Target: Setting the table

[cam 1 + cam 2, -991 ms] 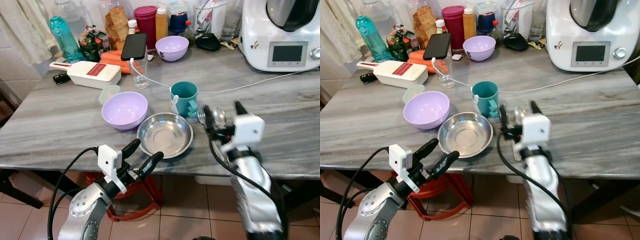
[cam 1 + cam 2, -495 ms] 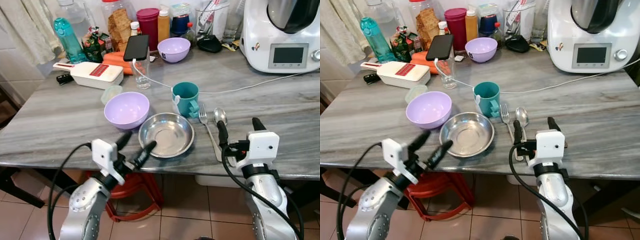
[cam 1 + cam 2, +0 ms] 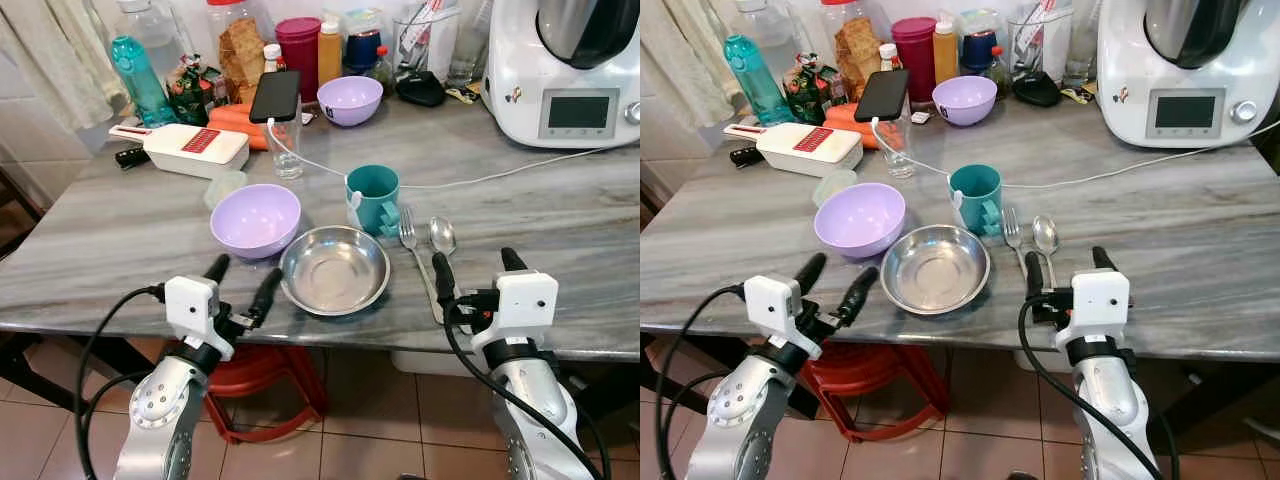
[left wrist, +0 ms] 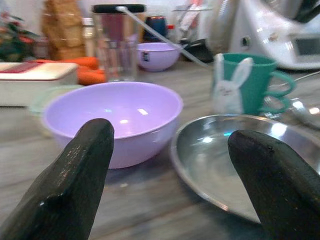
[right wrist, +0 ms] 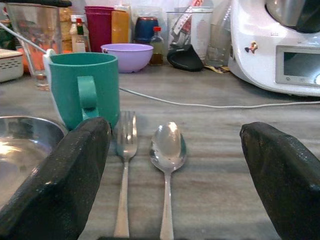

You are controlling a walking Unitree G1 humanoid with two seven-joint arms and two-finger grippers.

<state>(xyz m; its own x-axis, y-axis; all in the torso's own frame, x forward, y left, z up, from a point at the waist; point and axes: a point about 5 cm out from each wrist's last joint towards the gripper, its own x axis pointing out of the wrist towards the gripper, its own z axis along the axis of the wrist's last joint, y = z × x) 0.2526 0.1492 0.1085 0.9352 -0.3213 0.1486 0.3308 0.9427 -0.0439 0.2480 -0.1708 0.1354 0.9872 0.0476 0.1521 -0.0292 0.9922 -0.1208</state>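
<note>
A steel plate (image 3: 334,268) lies near the marble table's front edge, with a lilac bowl (image 3: 255,219) to its left and a teal mug (image 3: 372,197) behind it. A fork (image 3: 411,243) and a spoon (image 3: 442,236) lie side by side to the right of the plate. My left gripper (image 3: 241,283) is open at the table's front edge, just in front of the bowl and plate. My right gripper (image 3: 473,269) is open over the front edge, right by the handles of fork and spoon. Both hold nothing.
At the back stand a second lilac bowl (image 3: 349,99), a phone propped on a glass (image 3: 273,96), a white slicer (image 3: 183,148), bottles and jars, and a white kitchen machine (image 3: 564,65). A white cable (image 3: 470,177) crosses the table. A red stool (image 3: 262,366) stands under the table.
My right gripper has drawn back from the fork and spoon to the table's front edge, leaving them on the table. My left gripper has risen and shifted left towards the bowl.
</note>
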